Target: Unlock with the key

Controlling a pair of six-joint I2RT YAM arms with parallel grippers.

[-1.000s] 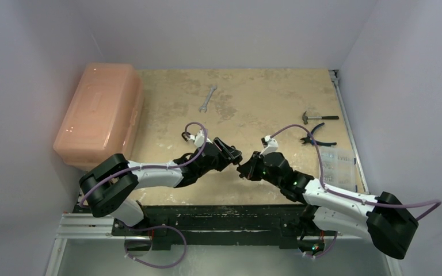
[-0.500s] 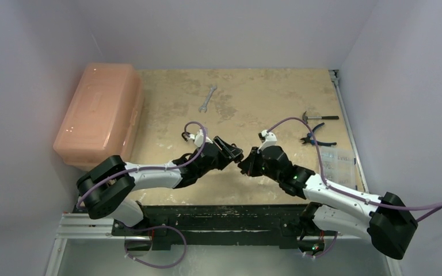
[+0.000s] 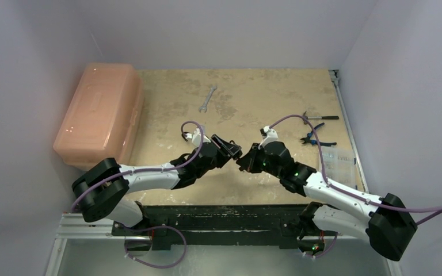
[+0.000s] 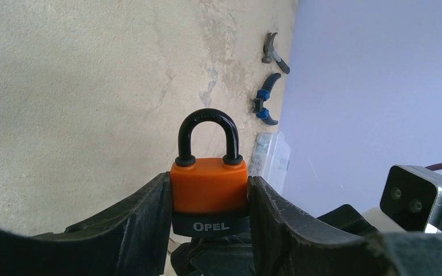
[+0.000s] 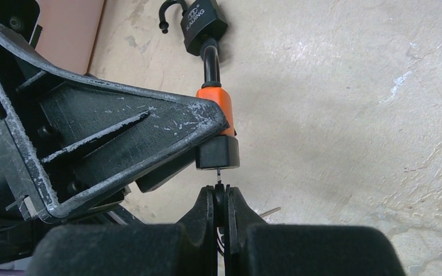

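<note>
An orange padlock (image 4: 208, 187) with a black base and black shackle is held off the table, my left gripper (image 4: 208, 177) shut on its two sides. The right wrist view shows the same padlock (image 5: 221, 112) edge-on, its black base facing my right gripper (image 5: 221, 192). That gripper is shut on the key (image 5: 219, 175). Only the key's thin blade shows, spanning the short gap from the fingertips to the lock's underside. From above, the left gripper (image 3: 233, 152) and right gripper (image 3: 243, 164) meet tip to tip over the table's middle.
A second, dark padlock (image 5: 204, 26) with an open shackle lies on the table just beyond. A pink toolbox (image 3: 98, 112) stands at the left. A wrench (image 3: 208, 98), hammer (image 3: 316, 117), pliers (image 3: 315, 135) and clear plastic box (image 3: 339, 167) lie farther back and right.
My right gripper has moved up and in toward the left gripper, bringing the key to the padlock's base. The left gripper has also moved up a little.
</note>
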